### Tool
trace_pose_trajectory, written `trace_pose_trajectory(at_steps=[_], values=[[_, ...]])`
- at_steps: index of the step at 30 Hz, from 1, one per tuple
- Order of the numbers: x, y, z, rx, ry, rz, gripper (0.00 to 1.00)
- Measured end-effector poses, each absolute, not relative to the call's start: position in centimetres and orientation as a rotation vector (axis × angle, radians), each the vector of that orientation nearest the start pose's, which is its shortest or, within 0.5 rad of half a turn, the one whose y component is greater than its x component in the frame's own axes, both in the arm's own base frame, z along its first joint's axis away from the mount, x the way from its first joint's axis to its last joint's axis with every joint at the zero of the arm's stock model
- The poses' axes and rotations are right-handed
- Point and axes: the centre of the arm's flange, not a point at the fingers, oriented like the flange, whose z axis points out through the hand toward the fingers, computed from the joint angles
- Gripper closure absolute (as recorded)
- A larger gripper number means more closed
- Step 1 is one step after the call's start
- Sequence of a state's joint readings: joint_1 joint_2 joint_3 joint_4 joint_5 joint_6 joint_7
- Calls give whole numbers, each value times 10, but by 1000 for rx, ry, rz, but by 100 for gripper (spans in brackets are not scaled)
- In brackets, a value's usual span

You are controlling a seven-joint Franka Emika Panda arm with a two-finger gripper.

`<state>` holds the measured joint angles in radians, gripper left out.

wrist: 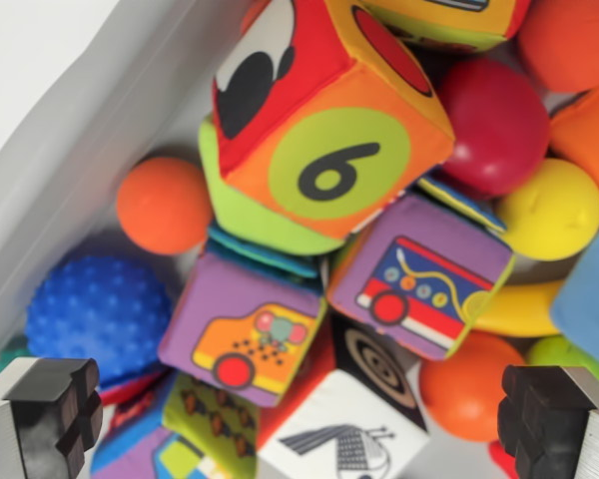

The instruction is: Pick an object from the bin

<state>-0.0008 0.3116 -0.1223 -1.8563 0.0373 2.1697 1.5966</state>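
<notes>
Black fingertips [55, 409] of the gripper [299, 419] stand wide apart, holding nothing, straddling the white fabric cube [344, 434] below. Judged light, soft and compressible, it sits wedged among purple cubes [245, 339] in the bin [100, 130]; squeeze opposite flat faces.

Wrist view: looks straight down into the bin [100, 130], close above the toys.
Frame edges: claw [299, 419] fingertips at 7 and 5 o'clock; bin wall runs toward 11 o'clock.
Shared view: single camera only.
</notes>
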Motion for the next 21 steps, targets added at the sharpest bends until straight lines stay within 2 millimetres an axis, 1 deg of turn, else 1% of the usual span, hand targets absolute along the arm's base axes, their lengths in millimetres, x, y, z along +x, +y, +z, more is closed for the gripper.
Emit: trace_pose_trajectory(at_steps=[21], values=[[634,-97,329,-1667,2669,-4,0]])
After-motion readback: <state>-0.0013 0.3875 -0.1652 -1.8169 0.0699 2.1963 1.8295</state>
